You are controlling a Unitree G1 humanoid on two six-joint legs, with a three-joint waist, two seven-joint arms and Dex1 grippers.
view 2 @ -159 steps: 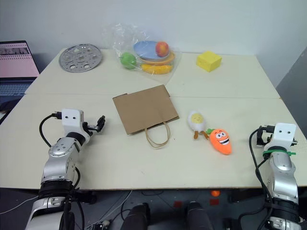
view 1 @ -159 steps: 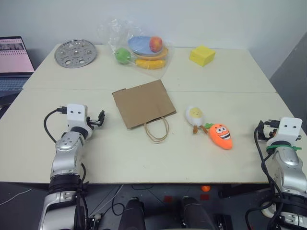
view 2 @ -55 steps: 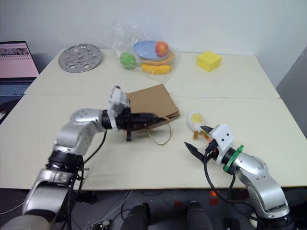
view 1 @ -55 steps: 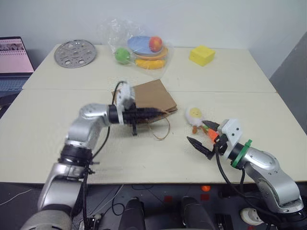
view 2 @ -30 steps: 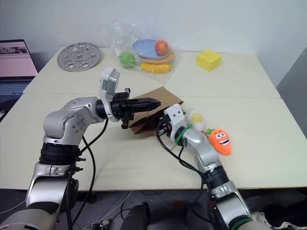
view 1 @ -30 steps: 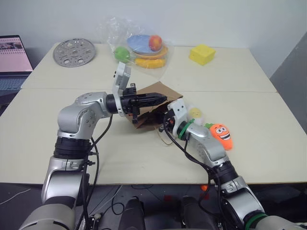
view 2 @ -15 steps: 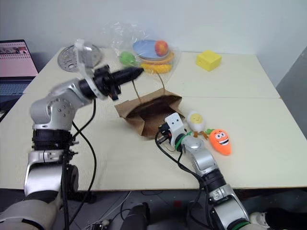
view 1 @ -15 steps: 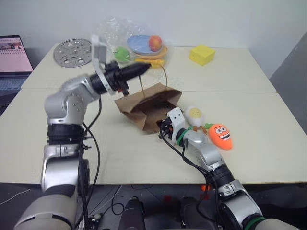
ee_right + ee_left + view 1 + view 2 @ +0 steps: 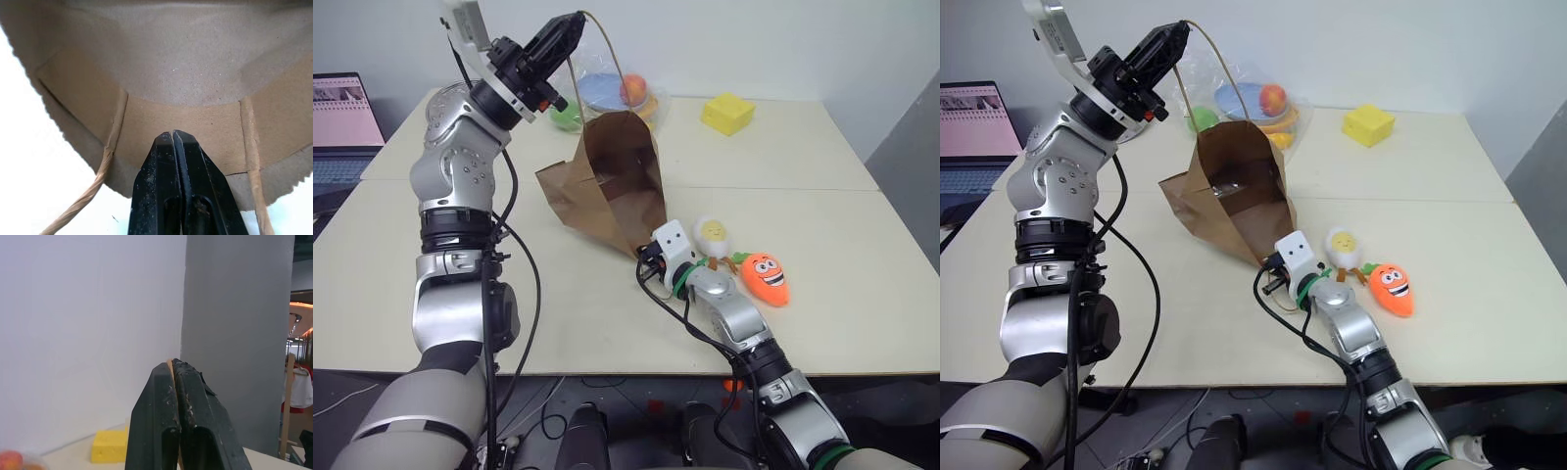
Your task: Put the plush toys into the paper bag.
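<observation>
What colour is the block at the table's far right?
Yellow; the block shows best in the left eye view.

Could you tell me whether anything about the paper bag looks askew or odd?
Yes. The brown kraft paper bag hangs tilted from one thin twisted-paper handle pinched in the shut left hand, with its mouth gaping sideways toward the shut right hand.

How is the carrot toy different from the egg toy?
The carrot toy is orange with a big cartoon grin and a green top; the egg toy is white with a yellow middle and brown legs. The carrot toy looks a bit longer, and it lies farther from the paper bag than the egg toy does. Both are small soft toys lying side by side on the table, not yet in the bag.
</observation>
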